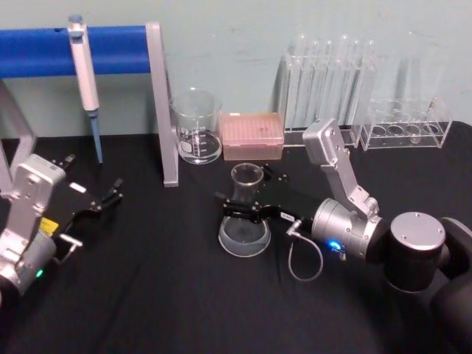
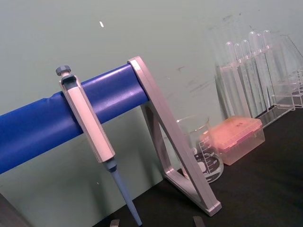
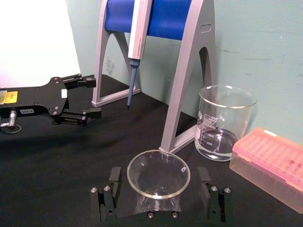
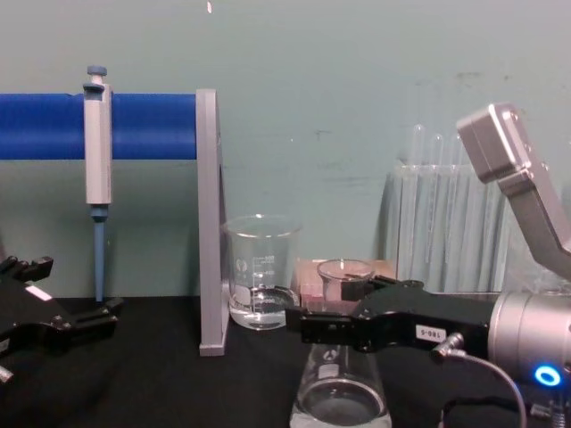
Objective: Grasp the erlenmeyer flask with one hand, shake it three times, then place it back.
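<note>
The erlenmeyer flask [image 1: 244,221] is standing upright on the black desk [image 1: 147,295], about mid-desk and nearer the back edge than the front. The right gripper [image 1: 237,206] is reaching in from the right side, its two black fingers [image 4: 326,327] bracketing the flask's neck just below the flared rim. In the right wrist view the jaws are sitting a little way off the glass on either side, so the claw is looking almost fully open and gripping nothing. The flask base is resting on the desk.

The left gripper [image 1: 110,195] is idling near the left edge, fingers spread and holding nothing.

Behind the flask, a beaker [image 1: 197,127] and a pink tip box [image 1: 252,136] are sitting near the back edge. A pipette [image 1: 85,81] is hanging on the blue-barred stand [image 1: 110,48].
</note>
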